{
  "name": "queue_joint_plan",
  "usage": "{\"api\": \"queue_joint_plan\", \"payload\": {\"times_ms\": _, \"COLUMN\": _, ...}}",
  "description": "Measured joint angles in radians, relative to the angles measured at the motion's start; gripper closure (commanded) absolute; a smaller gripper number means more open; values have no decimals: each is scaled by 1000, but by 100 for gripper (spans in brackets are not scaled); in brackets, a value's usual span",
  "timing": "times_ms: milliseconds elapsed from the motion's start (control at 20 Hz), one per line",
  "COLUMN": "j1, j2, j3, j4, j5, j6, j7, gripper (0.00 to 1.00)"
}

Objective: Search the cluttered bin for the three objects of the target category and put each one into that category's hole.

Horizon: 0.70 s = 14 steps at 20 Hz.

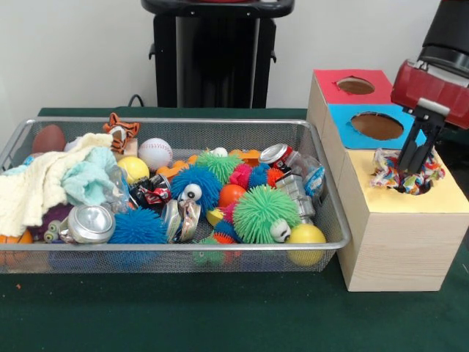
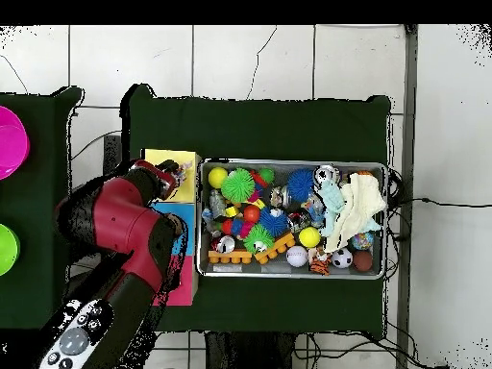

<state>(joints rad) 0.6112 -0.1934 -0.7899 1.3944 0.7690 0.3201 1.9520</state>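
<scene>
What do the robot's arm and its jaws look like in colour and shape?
The arm is bulky and rounded, with glossy red shells and black joints. In the front view the gripper has thin black jaws under a pale grey mount on a red wrist housing. A white-and-grey panel with round button markings can be made out in the overhead view.

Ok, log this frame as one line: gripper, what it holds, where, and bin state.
gripper: shut on multicoloured rope toy | position: over yellow box's hole | toy partly in hole, not released | wire bin: cluttered

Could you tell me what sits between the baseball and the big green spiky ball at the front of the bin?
In the front view, between the baseball and the green spiky ball sits a blue spiky ball with a googly eye.
</scene>
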Motion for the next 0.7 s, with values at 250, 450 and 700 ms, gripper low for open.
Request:
{"api": "queue_joint_plan", "payload": {"times_ms": 250, "j1": 0, "j2": 11, "j3": 2, "j4": 2, "j5": 0, "j6": -7, "j7": 0, "gripper": 100}}
{"api": "queue_joint_plan", "payload": {"times_ms": 450, "j1": 0, "j2": 13, "j3": 4, "j4": 3, "j5": 0, "j6": -10, "j7": 0, "gripper": 100}}
{"api": "queue_joint_plan", "payload": {"times_ms": 700, "j1": 0, "j2": 17, "j3": 4, "j4": 4, "j5": 1, "j6": -10, "j7": 0, "gripper": 100}}
